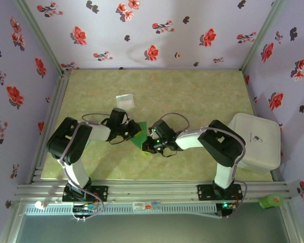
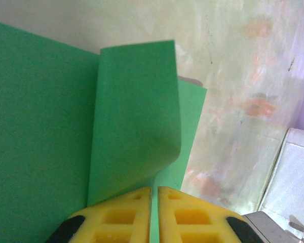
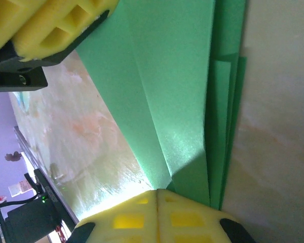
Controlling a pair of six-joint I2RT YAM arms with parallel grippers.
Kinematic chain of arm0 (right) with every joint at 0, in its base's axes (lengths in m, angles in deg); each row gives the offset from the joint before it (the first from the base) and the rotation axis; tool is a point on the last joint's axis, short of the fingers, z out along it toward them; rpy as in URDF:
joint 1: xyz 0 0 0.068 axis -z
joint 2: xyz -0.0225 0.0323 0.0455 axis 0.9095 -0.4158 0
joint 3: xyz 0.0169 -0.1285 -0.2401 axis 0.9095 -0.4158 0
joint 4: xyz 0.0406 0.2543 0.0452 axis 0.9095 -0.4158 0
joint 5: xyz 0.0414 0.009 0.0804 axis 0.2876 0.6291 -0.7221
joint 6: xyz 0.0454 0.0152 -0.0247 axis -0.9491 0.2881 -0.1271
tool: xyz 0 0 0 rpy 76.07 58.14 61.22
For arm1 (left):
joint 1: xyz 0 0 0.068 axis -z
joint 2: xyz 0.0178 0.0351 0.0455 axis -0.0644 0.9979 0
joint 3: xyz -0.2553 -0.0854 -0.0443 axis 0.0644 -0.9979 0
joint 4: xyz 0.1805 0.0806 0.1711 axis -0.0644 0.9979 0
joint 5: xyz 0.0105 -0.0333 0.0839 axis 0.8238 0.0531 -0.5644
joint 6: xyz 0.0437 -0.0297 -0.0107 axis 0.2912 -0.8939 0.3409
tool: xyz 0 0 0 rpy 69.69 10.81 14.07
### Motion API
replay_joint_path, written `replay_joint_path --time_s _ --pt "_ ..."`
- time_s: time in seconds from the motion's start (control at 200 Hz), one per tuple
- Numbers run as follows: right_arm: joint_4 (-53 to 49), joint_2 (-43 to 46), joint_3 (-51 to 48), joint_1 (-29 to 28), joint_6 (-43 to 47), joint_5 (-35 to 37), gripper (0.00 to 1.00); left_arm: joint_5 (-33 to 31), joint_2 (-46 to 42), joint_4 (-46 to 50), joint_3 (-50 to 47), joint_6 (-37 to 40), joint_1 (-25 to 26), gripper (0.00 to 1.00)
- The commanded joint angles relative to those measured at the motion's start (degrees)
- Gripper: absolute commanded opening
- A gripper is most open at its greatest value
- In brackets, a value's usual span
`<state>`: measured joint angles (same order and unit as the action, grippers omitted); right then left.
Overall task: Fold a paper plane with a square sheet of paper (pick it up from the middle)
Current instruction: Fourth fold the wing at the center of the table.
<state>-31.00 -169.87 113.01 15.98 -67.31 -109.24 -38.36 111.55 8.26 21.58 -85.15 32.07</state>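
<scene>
Bright green, thin, plain: square sheet of paper (image 1: 140,132), already partly folded, down on the table mat (image 1: 192,91) near its middle, between the two arms. Seen from the left wrist as a broad flat layer (image 2: 40,131) with one flap curled up and over, its free edge bowing softly rather than lying creased. Seen from the right wrist as several stacked layers (image 3: 187,86) with a sharp diagonal crease running toward the pads. Judged very light and limp, slightly glossy, likely to slide on the mat, spring back where not pressed, and crumple or tear under a hard pull; best taken by a shallow pinch at an edge or along a finished crease, with a flat press to set each fold. Left gripper (image 2: 154,215) clenched, yellow pads nearly meeting with a sliver of green between them, apparently pinching the raised flap at its base; also visible at the upper left of the right wrist view (image 3: 45,25), at the paper's far edge. Right gripper (image 3: 157,215) clenched likewise, pinching the folded layers at their near corner. Further out: small pale square packet (image 1: 125,100) lying apart on the mat beyond the left gripper; white lidded box (image 1: 256,142) at the right edge. Nothing printed on the paper; a small dark mark on the box lid, too small to read.
</scene>
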Motion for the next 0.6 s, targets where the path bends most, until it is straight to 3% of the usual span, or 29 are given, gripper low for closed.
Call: replay_joint_path --time_s 0.0,0.205,0.46,0.595 --pt "-0.82 0.33 -3.16 -0.27 -1.86 -1.01 0.07 -2.2 2.17 4.35 -0.78 1.38 0.44 0.13" --pt "-2.28 2.87 -5.51 -0.86 -1.31 -0.52 0.07 -2.39 2.18 4.35 -0.88 1.24 0.37 0.13" --pt "-14.66 4.96 -4.8 -2.4 4.22 1.37 0.04 -2.85 2.1 4.35 -1.02 0.83 0.37 0.13" --pt "-13.24 7.38 -6.68 -2.41 4.2 0.92 0.04 -2.92 2.09 4.01 -1.22 0.52 0.36 0.13"
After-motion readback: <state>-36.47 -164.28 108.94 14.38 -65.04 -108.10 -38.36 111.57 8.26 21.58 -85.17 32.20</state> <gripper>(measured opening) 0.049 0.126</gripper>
